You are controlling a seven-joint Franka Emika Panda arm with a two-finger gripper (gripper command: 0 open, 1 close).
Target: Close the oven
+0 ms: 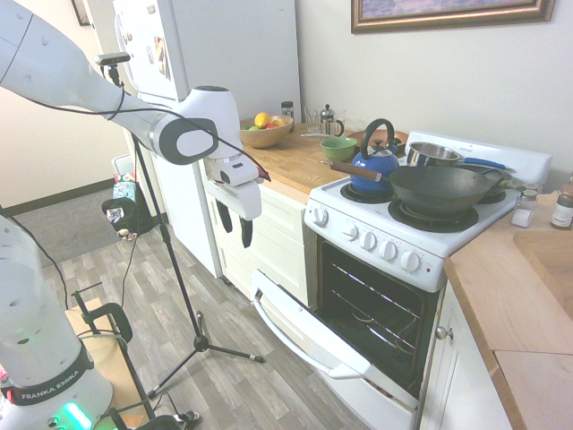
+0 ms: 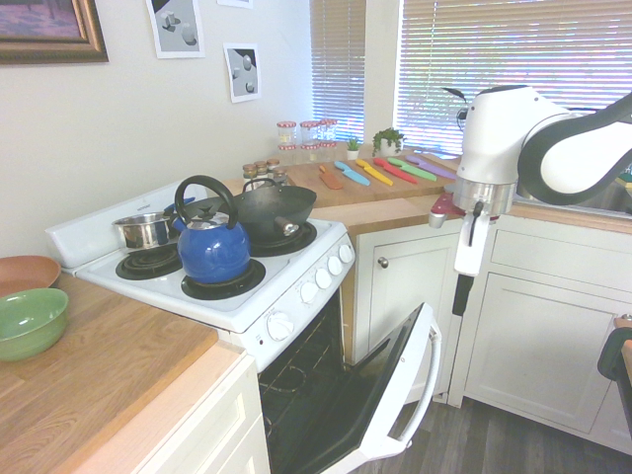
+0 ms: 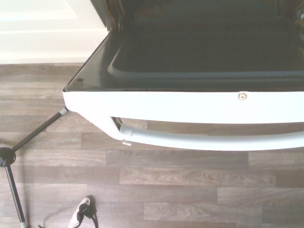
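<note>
The white oven (image 1: 394, 242) stands with its drop-down door (image 1: 309, 327) hanging partway down, wire racks showing inside. The door's bar handle (image 1: 291, 339) runs along its outer edge. My gripper (image 1: 235, 237) points down, open and empty, in the air above and out from the door's free edge, touching nothing. From the other side the gripper (image 2: 460, 306) hangs beside the cabinet, above the door (image 2: 395, 380) and its handle (image 2: 432, 370). The wrist view looks down on the door (image 3: 190, 102) and handle (image 3: 209, 141).
A blue kettle (image 1: 376, 161), a wok (image 1: 443, 186) and a pot (image 1: 432, 153) sit on the burners. White cabinets (image 1: 273, 237) flank the oven on both sides. The refrigerator (image 1: 206, 63) stands behind the arm. Wooden floor (image 3: 166, 190) lies in front of the door.
</note>
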